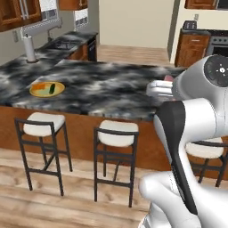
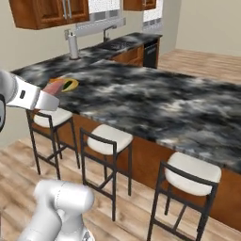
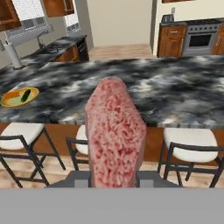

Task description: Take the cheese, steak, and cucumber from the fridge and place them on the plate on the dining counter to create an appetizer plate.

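My gripper (image 3: 114, 178) is shut on the steak (image 3: 114, 131), a pinkish-red mottled slab that stands upright in front of the hand camera and hides the fingertips. In the right base view the gripper (image 2: 52, 95) holds the steak (image 2: 52, 88) in the air in front of the dining counter (image 2: 155, 103), just short of its near edge. The yellow-rimmed plate (image 1: 37, 94) lies on the counter's left part, well to the left of the hand. On it rest the dark green cucumber (image 1: 52, 88) and the orange cheese (image 1: 41, 86). The fridge is out of view.
Several white-seated stools (image 1: 116, 132) (image 1: 43, 124) stand along the counter's near side, below the hand. A paper towel roll (image 1: 29, 48) and a sink with a faucet (image 1: 62, 43) are at the far left. A stove (image 3: 200, 39) stands at the back right.
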